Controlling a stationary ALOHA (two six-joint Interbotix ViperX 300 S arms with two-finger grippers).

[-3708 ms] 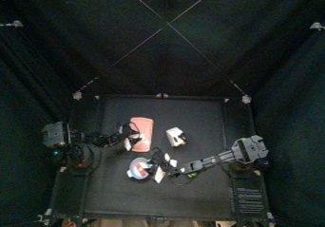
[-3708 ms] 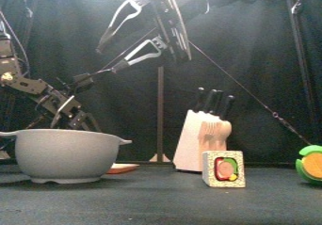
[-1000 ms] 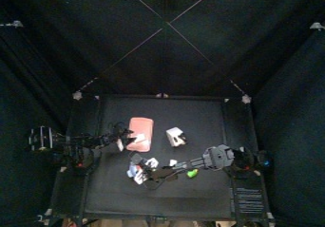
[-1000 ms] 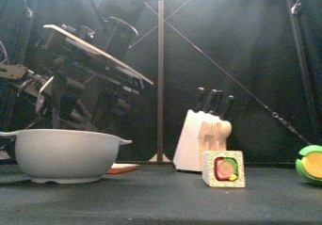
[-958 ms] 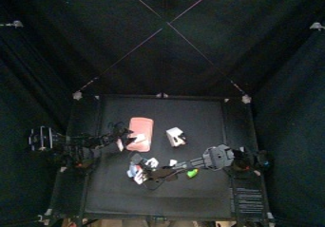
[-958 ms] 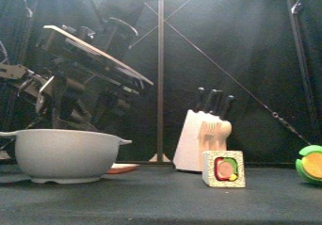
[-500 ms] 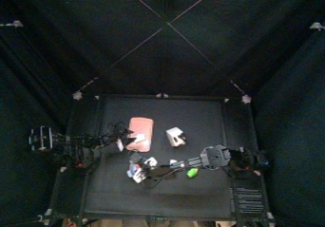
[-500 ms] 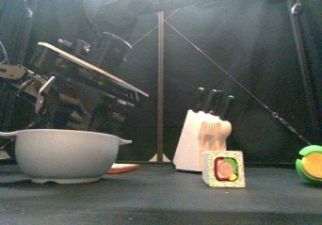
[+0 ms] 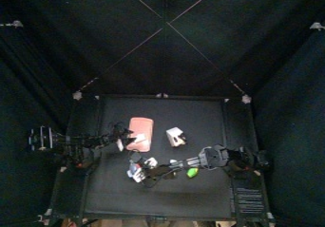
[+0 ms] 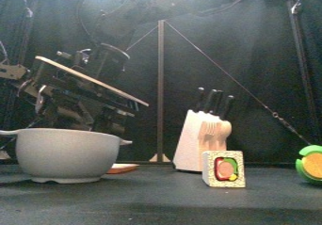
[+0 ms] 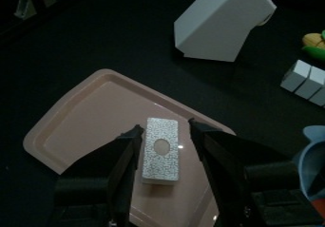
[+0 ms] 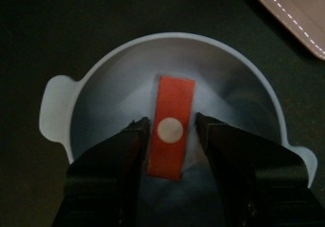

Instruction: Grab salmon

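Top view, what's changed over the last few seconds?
The right gripper shifted a little sideways and came down over the bowl. Its jaws are open above the red strip inside. Nothing was taken hold of or let go. The bowl, knife block, sushi roll and pink board stayed put.

Smooth plastic-looking bowl [image 12: 178,117], glossy pink tray [image 11: 102,126], speckled rough white block [image 11: 162,150]

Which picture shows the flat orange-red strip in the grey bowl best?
The right wrist view: it looks down on the strip in the bowl. The front view shows only the bowl's wall; the top view shows it too small.
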